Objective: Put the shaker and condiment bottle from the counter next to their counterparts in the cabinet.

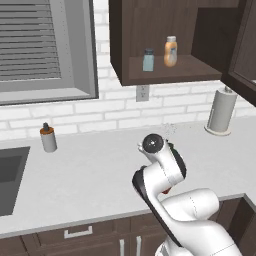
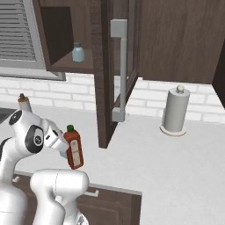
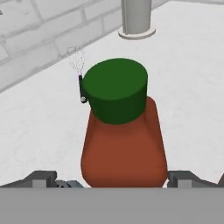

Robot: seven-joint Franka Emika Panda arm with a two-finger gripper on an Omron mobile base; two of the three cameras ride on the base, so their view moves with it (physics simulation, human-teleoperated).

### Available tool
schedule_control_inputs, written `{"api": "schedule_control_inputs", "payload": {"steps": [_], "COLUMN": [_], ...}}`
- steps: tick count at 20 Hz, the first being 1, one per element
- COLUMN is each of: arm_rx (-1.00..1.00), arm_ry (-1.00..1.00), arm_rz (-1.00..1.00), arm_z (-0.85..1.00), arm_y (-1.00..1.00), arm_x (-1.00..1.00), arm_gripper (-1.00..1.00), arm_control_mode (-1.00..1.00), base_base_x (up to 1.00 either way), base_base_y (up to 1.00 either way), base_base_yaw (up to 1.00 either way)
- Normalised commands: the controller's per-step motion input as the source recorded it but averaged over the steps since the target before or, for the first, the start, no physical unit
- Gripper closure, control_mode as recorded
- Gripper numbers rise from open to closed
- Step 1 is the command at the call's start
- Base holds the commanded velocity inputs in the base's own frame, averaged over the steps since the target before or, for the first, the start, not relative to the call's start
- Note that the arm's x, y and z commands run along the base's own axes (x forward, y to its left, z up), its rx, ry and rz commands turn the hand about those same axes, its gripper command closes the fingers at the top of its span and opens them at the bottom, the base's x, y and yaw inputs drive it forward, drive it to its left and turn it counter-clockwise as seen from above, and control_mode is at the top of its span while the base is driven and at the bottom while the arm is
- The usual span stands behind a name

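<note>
Condiment bottle [image 2: 74, 150]: red-orange, green cap, upright on the white-grey surface [image 2: 176, 167] near its front edge, just ahead of the arm; in the left base view the arm's wrist covers all but a sliver of it [image 1: 171, 148]. Pincer [image 3: 118, 181]: spread wide, one finger [image 3: 41, 179] on each side of the bottle's body [image 3: 124, 148]; contact cannot be confirmed, as the tips are cut off at the hand view's lower edge. Shaker on the surface: not clearly made out; a faint speckled translucent patch [image 3: 75, 57] lies behind the cap, identity uncertain. Cabinet [image 1: 150, 40]: dark brown, door [image 2: 115, 66] swung open, which in the right base view hides much of the shelf. Counterparts on the shelf: pale teal shaker [image 1: 148, 60] and yellow-orange bottle [image 1: 170, 51], side by side, apart. Also on the surface: paper towel roll [image 2: 176, 110] by the brick wall, grey pump dispenser [image 1: 48, 137] near the sink [image 1: 10, 175], the sink cut off at the frame's left edge.
</note>
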Motion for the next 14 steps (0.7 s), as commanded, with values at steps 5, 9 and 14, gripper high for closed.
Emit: {"api": "schedule_control_inputs", "payload": {"steps": [5, 9, 14], "arm_rx": [0.00, 0.00, -0.01], "arm_ry": [-0.06, 0.00, -0.04], "arm_rz": [0.00, 0.00, -0.02], "arm_z": [-0.17, -0.13, 0.15], "arm_y": [-0.07, -0.05, 0.00], "arm_x": [0.12, 0.01, 0.00], "arm_gripper": [1.00, 1.00, 1.00], "arm_control_mode": [-1.00, -1.00, -1.00], "base_base_x": [0.00, 0.00, 0.00], "base_base_y": [0.00, 0.00, 0.00], "base_base_yaw": [0.00, 0.00, 0.00]}}
